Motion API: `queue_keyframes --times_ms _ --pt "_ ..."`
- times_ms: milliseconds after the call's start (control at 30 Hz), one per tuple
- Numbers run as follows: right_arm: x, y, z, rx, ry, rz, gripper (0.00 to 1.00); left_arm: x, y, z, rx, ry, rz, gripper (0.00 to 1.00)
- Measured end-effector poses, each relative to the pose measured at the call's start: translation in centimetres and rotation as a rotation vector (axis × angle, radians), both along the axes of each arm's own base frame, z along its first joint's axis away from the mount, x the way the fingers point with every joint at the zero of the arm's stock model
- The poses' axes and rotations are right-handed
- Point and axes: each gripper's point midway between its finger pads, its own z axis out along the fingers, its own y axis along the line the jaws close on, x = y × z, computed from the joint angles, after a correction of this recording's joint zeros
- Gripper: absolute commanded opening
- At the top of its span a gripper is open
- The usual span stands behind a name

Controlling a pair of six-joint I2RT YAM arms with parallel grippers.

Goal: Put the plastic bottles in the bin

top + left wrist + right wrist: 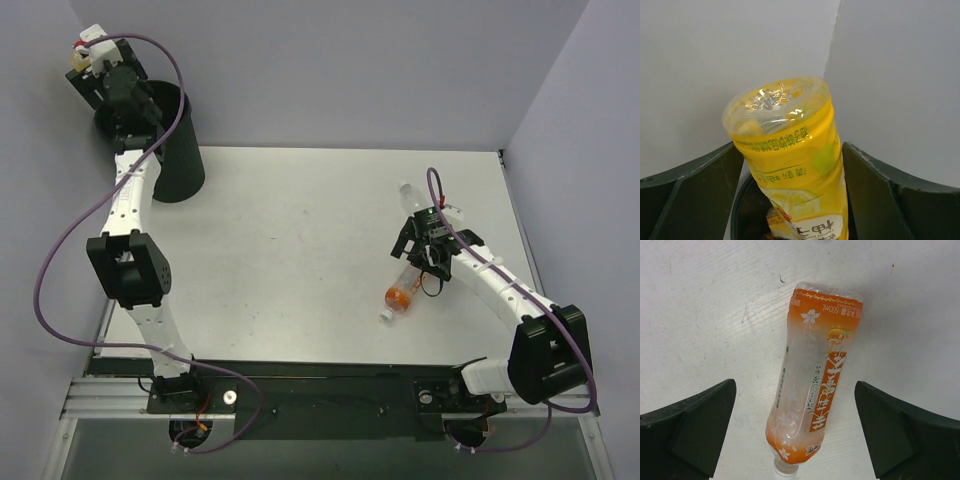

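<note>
My left pincer (792, 200) is letting go of a yellow bottle (790, 150), its base turned toward the wrist camera. I release it in the air at the far left corner. Just below the pincer gapes the dark mouth of the bin (737, 205), with a scrap of orange label showing inside. I judge this to be the drop step. The pincer is already letting go, which calls for the bottle to be squarely over the opening, not over the rim. Its lean suggests it may tip as it falls.

My right pincer (795, 390) hangs spread wide and grips nothing. Its fingers (690, 430) stand well apart on either side of an orange bottle (812, 375). That bottle lies flat on the counter (300, 230) directly beneath, cap toward the wrist. To my mind this pick is lined up but not yet begun. It needs a straight descent and a squeeze across the crumpled middle. Just beyond the right pincer lies a clear bottle (410, 195), near enough to be nudged.

The counter is a pale, scuffed sheet, matte with faint scratches. The bin stands past its far left corner, a long carry from the right pincer. Beyond both pincers rise plain lavender-grey walls (350, 70), closing the space on three sides.
</note>
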Motion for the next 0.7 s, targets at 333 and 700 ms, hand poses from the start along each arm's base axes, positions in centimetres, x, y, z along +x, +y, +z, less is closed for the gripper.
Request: queue_keyframes --times_ms 333,700 --pt "0.0 0.2 0.0 0.007 0.004 0.004 1.0 0.4 -1.2 -3.1 -0.06 0.118 -0.037 0.95" --pt "-2.8 -0.6 -0.5 0.045 -0.033 -0.025 0.98 -9.3 -21.8 -2.8 0.026 0.35 -0.441 0.96"
